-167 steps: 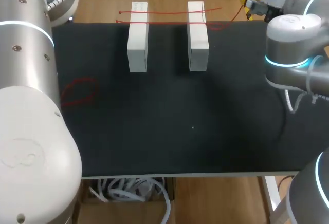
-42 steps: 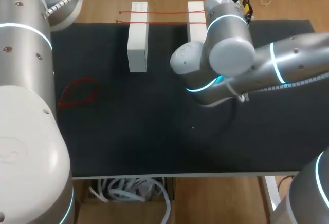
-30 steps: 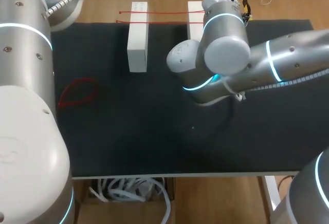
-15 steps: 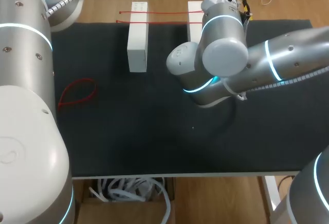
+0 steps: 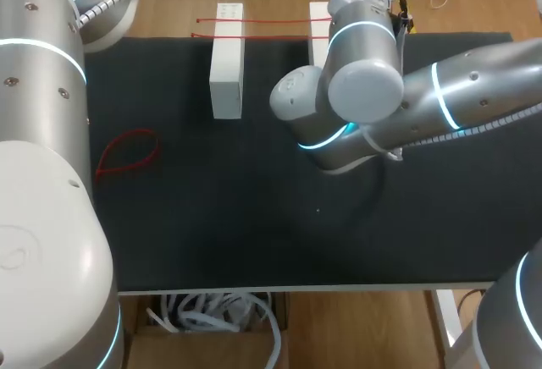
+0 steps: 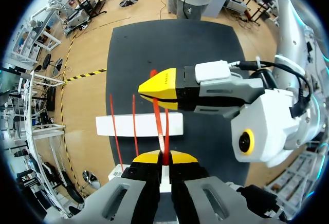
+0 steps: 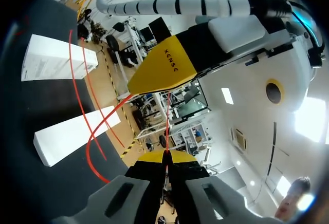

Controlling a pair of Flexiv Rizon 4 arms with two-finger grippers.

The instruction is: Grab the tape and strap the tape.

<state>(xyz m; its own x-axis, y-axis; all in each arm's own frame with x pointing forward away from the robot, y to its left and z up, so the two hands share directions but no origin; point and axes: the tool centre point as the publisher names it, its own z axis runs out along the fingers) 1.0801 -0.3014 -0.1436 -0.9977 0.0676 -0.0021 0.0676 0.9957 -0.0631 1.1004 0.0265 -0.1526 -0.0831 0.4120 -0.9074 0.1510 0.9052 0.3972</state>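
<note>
- Pinching a red tape strand (image 6: 160, 126) between its yellow tips, the left tool (image 6: 164, 158) is clenched on it.
- The right tool (image 7: 165, 157) is clamped on the same strand and is roughly at a right angle to the left tool.
- Both meet at the far end of the right white block (image 5: 318, 22); the left white block (image 5: 227, 64) stands beside it.
- Two other red strands (image 5: 271, 22) lie across both blocks.
- A loose red loop (image 5: 127, 153) lies on the black worktop (image 5: 254, 217), well apart from the blocks.

Bright, even overhead light leaves only a soft shadow beneath the right arm (image 5: 398, 107) on the black mat (image 5: 212, 217).
</note>
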